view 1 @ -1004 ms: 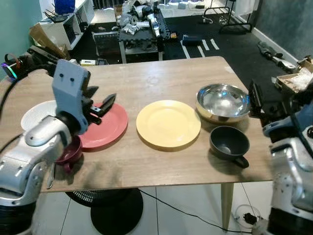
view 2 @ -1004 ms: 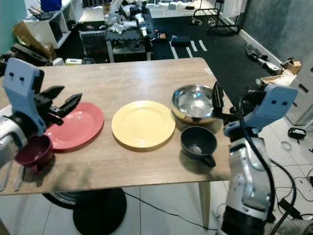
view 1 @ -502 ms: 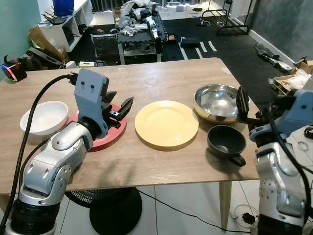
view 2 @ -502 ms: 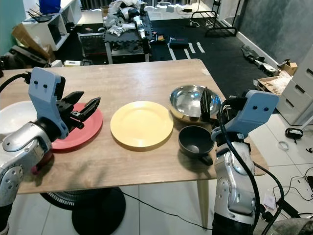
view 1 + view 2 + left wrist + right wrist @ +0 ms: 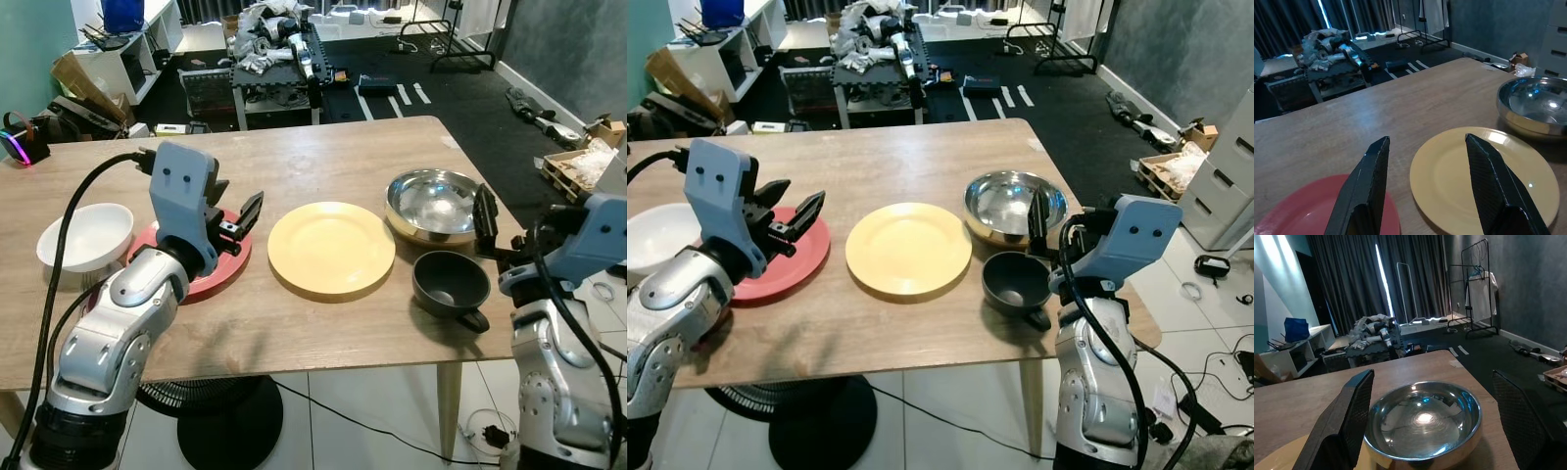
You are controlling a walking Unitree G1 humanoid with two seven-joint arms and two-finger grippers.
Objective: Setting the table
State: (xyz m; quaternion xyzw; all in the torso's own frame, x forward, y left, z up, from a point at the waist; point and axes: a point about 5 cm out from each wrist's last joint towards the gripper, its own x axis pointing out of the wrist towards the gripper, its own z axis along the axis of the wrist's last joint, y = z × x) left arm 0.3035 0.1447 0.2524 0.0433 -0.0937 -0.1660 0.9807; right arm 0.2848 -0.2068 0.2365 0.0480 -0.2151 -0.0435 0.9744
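left end effector (image 5: pixel 238 216) wide open, over red plate (image 5: pixel 201 259) | yellow plate (image 5: pixel 331 250) just beside it, mid bench (image 5: pixel 323 157) | right end effector (image 5: pixel 1435 431) wide open, facing silver bowl (image 5: pixel 434 203) | dark cup (image 5: pixel 451 284) near

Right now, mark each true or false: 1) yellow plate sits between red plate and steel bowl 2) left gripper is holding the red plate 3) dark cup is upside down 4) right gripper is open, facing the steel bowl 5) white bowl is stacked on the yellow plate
1) True: the yellow plate lies between the red plate and the steel bowl.
2) False: the left gripper is open above it, holding nothing.
3) False: the dark cup stands mouth up.
4) True: the right gripper is open, its fingers either side of the steel bowl.
5) False: the white bowl sits on the table beside the red plate.
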